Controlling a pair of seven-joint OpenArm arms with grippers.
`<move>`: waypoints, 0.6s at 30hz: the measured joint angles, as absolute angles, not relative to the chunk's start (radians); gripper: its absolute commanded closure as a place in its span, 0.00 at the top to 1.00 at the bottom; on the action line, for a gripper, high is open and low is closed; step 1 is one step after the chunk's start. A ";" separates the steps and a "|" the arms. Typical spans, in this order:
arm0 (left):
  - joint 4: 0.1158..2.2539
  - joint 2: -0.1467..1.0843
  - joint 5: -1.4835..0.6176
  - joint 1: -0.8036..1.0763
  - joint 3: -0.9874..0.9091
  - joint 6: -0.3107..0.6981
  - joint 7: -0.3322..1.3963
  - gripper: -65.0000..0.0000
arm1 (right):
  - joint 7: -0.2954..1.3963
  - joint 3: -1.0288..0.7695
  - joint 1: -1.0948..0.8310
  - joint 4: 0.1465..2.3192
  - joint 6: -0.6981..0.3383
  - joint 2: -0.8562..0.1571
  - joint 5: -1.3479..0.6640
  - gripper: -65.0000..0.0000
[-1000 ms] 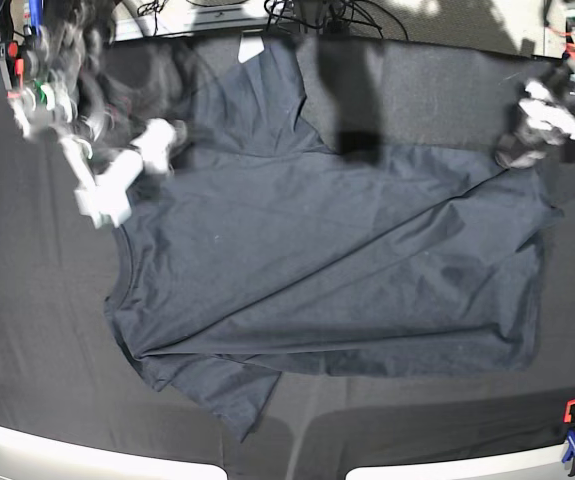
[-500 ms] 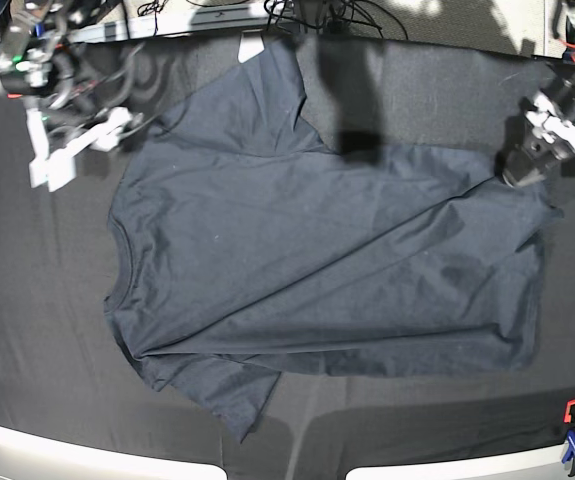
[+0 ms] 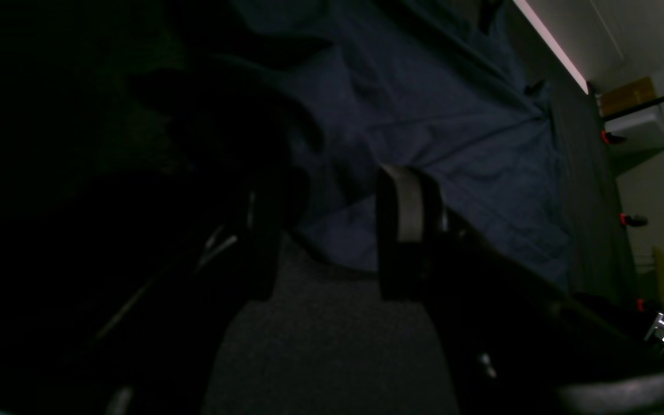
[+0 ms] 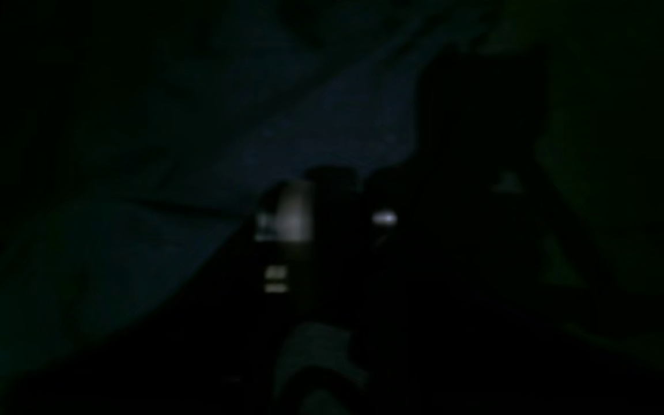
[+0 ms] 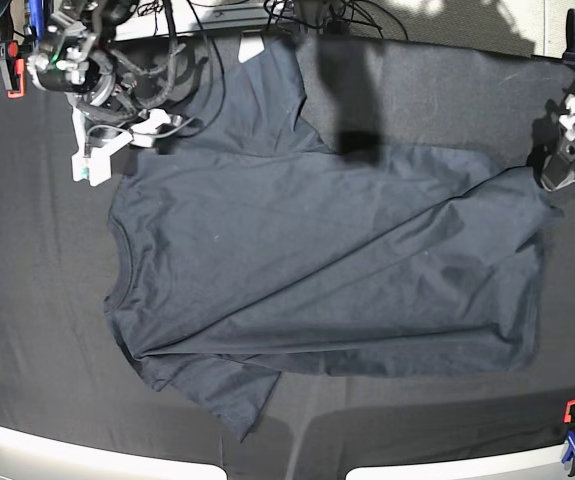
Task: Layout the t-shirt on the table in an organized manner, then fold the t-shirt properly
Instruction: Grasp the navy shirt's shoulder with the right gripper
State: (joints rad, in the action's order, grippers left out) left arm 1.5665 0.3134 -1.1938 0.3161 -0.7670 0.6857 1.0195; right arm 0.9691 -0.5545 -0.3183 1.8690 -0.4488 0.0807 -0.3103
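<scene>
The dark navy t-shirt (image 5: pixel 317 260) lies spread on the black table (image 5: pixel 37 330), collar to the left, with diagonal creases and one sleeve folded at the bottom left. My right gripper (image 5: pixel 107 150) hovers at the shirt's upper left shoulder. The right wrist view is dark and blurred, showing faint shirt cloth (image 4: pixel 309 115) behind the gripper (image 4: pixel 338 219), whose jaw state is unreadable. My left gripper (image 5: pixel 557 175) sits at the shirt's right corner. In the left wrist view it (image 3: pixel 332 230) stands open over black tablecloth, with the shirt's edge (image 3: pixel 453 115) just beyond its fingers (image 3: pixel 407 213).
A white label (image 5: pixel 250 47) shows at the shirt's top edge. Cables (image 5: pixel 317 15) lie along the table's far edge. A red and blue clamp (image 5: pixel 572 435) grips the front right corner, and a red clamp (image 5: pixel 12 65) the far left. The pale rim (image 5: pixel 67 450) runs along the front.
My right arm swung out to the left and came back to the shirt's upper left shoulder. My left arm drifted right toward the table's edge. The shirt lies as before.
</scene>
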 measured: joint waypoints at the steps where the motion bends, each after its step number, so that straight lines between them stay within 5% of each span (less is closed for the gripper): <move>1: 1.567 0.314 -1.193 0.316 -0.767 0.686 1.019 0.38 | 0.957 -0.554 -0.318 1.869 -0.449 0.080 -0.284 0.00; 11: 1.567 0.314 -1.193 0.321 -0.767 0.686 1.021 0.38 | 0.983 -0.576 -0.317 1.869 -0.449 0.072 -0.183 0.00; 15: 1.567 0.314 -1.193 0.321 -0.767 0.686 1.021 0.38 | 0.984 -0.585 -0.321 1.869 -0.455 0.072 -0.230 0.40; 18: 1.567 0.313 -1.193 0.321 -0.767 0.686 1.021 0.38 | 0.944 -0.584 -0.321 1.869 -0.495 0.072 -0.262 0.56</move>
